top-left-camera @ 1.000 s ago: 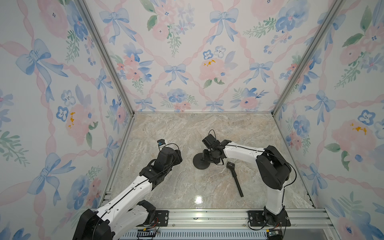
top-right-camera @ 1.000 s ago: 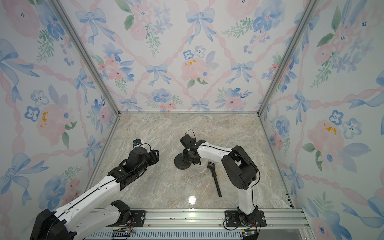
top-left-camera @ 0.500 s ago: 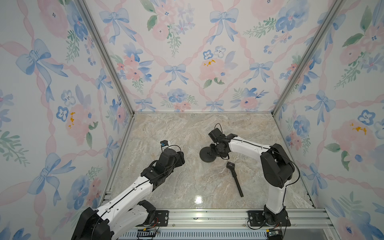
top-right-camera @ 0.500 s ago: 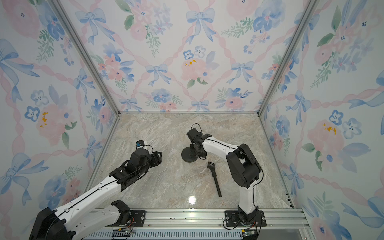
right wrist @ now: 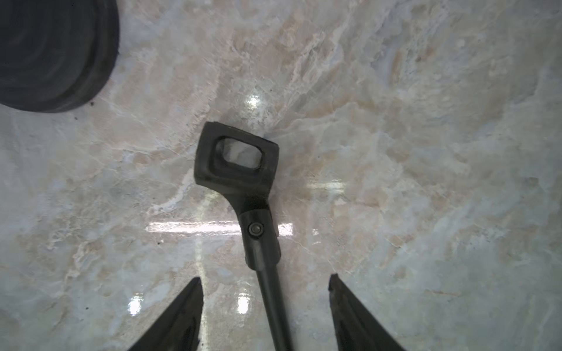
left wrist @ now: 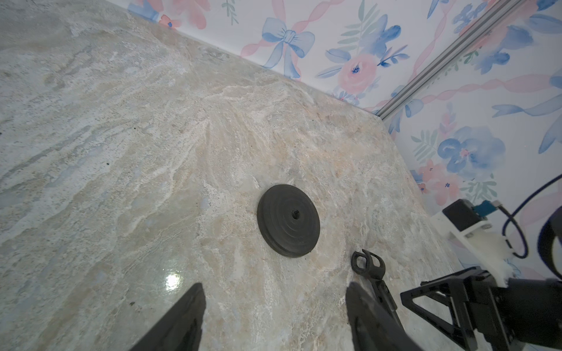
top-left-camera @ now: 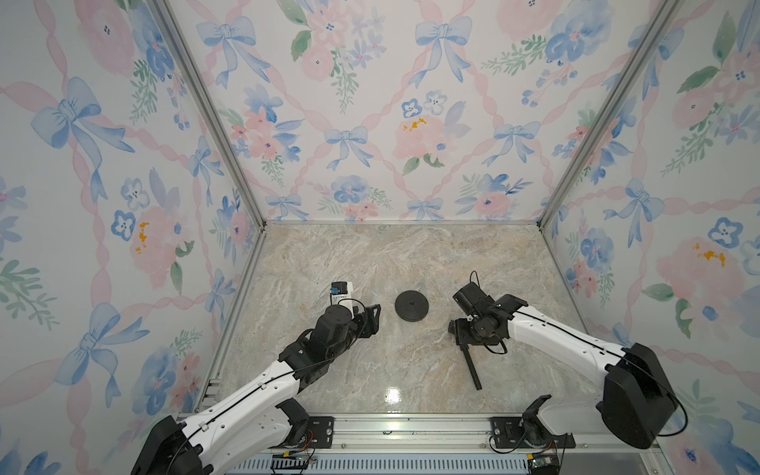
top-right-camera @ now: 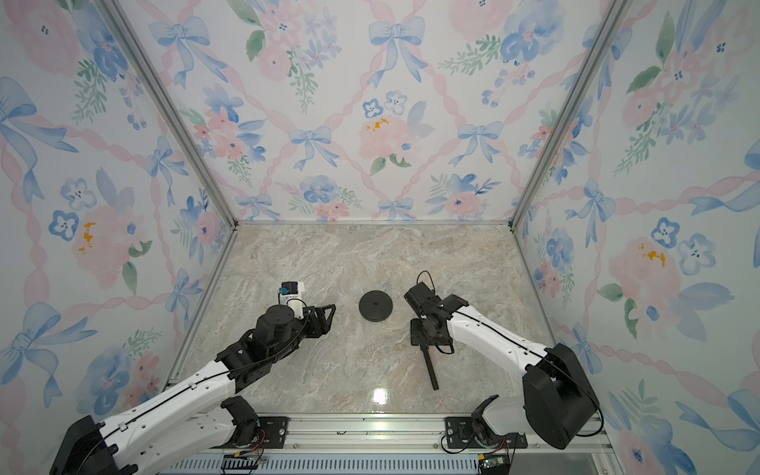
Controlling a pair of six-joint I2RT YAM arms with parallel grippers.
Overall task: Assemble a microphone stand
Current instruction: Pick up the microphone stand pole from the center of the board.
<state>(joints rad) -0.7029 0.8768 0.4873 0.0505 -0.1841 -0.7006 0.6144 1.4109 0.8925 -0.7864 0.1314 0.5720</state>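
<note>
The right gripper (right wrist: 264,281) is released: in the right wrist view its jaws stand apart on either side of the thin rod (right wrist: 273,304), with marble showing between each jaw and the rod, so it grasps nothing. The rod's C-shaped clip (right wrist: 234,179) lies just ahead of the fingertips on the marble tabletop (top-left-camera: 370,263). In both top views this gripper hangs over the clip end (which it hides there), and the rest of the rod runs out from under it toward about 5 o'clock, lying flat. The disc base (top-left-camera: 411,305) sits at about 10 o'clock from the right gripper, near it but touching neither rod nor jaws, its small centre hole facing up. The left gripper (top-left-camera: 372,318) is released too, jaws wide with only bare marble between them in the left wrist view; the disc base lies between 2 and 3 o'clock from it, apart. The stand's two parts are unjoined. Floral wallpaper (top-left-camera: 370,123) lines the walls around the tabletop.
</note>
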